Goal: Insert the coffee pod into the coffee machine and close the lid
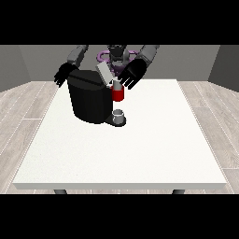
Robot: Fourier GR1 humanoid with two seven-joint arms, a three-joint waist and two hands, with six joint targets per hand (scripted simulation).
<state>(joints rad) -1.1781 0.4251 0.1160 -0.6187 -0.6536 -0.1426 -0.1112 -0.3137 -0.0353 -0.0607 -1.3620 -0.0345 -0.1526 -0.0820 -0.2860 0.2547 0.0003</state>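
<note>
The black coffee machine stands at the table's back left. Its grey lid is tilted up and open. A red thing at the machine sits at its front right, and a grey thing rests on the machine's base below it. The hand at the view's right hovers just above and to the right of the red thing, its fingers straight and spread towards the machine. A small pale bit shows by its fingertips; I cannot tell what it is. The hand at the view's left hangs open behind the machine's left side.
The white table stretches wide towards the camera in front of the machine and to its right. The robot's torso stands behind the far edge. Wooden floor surrounds the table.
</note>
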